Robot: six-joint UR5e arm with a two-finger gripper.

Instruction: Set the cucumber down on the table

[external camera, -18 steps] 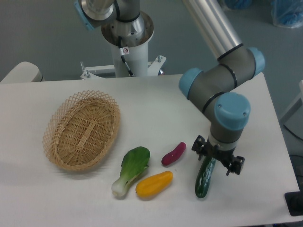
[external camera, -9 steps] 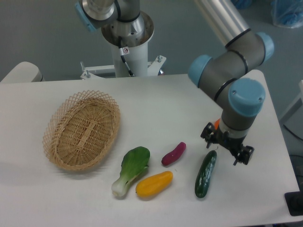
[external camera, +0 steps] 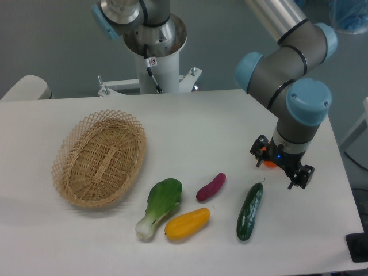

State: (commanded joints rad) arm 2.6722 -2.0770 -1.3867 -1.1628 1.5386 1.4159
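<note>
The dark green glossy cucumber [external camera: 249, 211] lies flat on the white table [external camera: 190, 126], near the front right, with its stem tip pointing up-right. My gripper [external camera: 282, 168] hangs above and to the right of it, apart from it, open and empty.
An oval wicker basket [external camera: 99, 157] stands on the left. A bok choy [external camera: 160, 206], a yellow vegetable [external camera: 187, 223] and a purple vegetable [external camera: 211, 187] lie left of the cucumber. A small orange thing [external camera: 268, 163] shows behind the gripper. The table's right edge is close to the gripper.
The gripper rose up and to the right, away from the cucumber, which still lies on the table.
</note>
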